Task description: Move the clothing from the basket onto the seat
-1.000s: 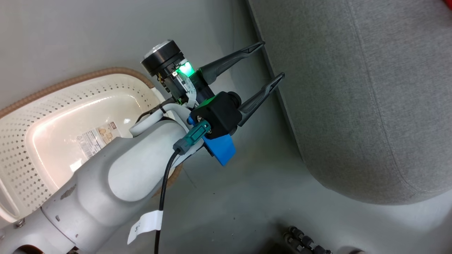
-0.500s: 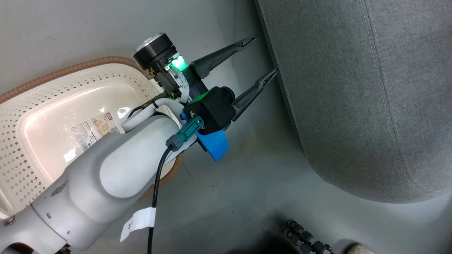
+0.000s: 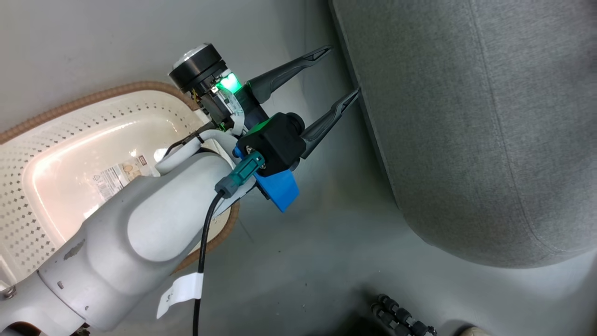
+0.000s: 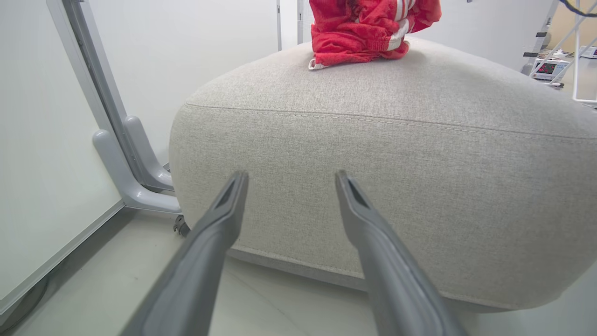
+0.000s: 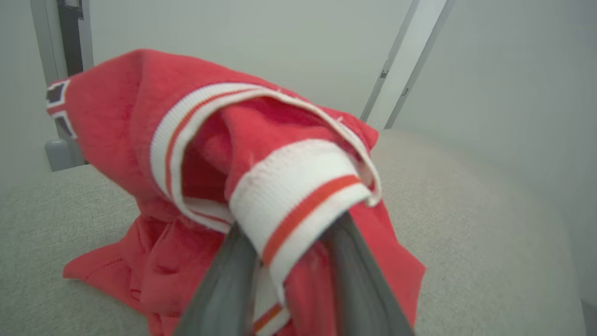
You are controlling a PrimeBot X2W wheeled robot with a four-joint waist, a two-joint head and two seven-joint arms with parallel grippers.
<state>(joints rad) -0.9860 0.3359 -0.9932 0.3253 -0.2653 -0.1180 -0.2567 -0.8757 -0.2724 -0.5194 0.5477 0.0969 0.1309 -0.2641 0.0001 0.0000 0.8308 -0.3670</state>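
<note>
Left gripper (image 3: 343,70): fingers spread wide, holding nothing, same spread as a second ago; only the head view's framing has shifted. The basket (image 3: 56,121) lies behind its wrist, with the barcode sticker (image 3: 114,177) showing. The seat (image 3: 466,130) stands just ahead of its fingertips. Right gripper (image 5: 289,224): tips hidden under the clothing (image 5: 140,116), a white-and-red band between the fingers; pinching or loosed cannot be told. The clothing's lower folds rest on the seat beneath it.
</note>
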